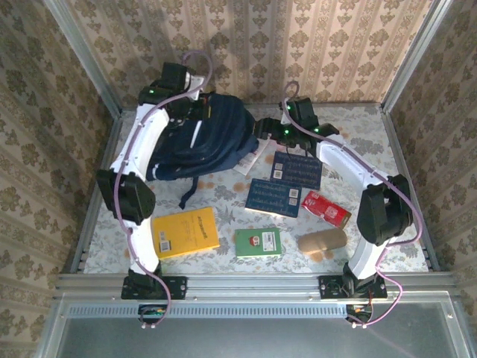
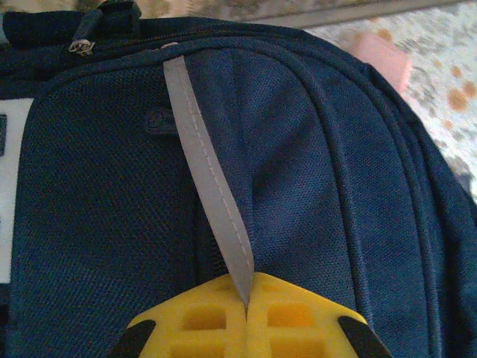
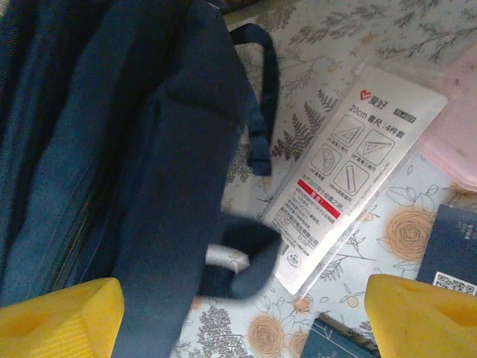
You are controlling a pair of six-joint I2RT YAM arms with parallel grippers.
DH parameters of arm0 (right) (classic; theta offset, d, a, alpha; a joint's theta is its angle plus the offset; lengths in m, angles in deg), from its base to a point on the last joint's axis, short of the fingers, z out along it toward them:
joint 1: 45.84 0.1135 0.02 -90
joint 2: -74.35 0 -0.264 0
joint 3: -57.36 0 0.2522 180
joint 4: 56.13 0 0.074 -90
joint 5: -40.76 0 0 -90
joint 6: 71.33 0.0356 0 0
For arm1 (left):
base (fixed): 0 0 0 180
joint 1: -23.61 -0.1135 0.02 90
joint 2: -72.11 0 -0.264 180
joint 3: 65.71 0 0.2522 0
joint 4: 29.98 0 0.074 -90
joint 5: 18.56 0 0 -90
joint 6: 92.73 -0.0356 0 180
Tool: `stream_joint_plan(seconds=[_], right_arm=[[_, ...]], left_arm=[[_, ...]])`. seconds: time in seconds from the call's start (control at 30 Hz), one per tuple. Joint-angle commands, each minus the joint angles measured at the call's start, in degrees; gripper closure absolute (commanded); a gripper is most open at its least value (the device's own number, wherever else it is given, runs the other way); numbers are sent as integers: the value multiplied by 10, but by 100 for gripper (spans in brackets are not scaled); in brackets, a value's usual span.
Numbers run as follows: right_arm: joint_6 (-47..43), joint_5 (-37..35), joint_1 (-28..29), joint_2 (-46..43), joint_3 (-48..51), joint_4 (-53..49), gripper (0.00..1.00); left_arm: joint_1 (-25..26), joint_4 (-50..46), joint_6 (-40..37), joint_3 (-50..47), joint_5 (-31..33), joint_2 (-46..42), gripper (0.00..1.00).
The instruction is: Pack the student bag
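While left tool clamps bag strap, right tool gapes.

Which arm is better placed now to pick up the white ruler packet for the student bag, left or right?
Right, I would judge. The right fingers stand open close to the white ruler packet, while the left fingers are shut on the grey strap of the student bag.
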Motion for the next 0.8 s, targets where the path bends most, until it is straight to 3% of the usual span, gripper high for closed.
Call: stream_joint_plan(seconds=[0.0, 0.1, 0.23, 0.37, 0.53, 0.6, 0.77], right_arm=[[38, 54, -12, 0, -10, 15, 13], [62, 83, -11, -12, 26, 49, 16], [153, 138, -8, -58, 166, 202, 30], [245, 172, 1, -94, 302, 368, 45], [233, 165, 43, -132, 364, 412, 57], [227, 157, 60, -132, 370, 424, 58], [232, 148, 51, -130, 381, 430, 37]], left_arm=[[21, 41, -44, -27, -22, -51, 100], [40, 53, -59, -49, -32, -68, 100], [61, 59, -74, -65, -37, -76, 100], [64, 77, -66, -100, -84, -88, 100], [65, 98, -63, -154, -122, -111, 100], [66, 95, -67, -165, -135, -115, 100], [69, 99, -83, -209, -131, -145, 100]])
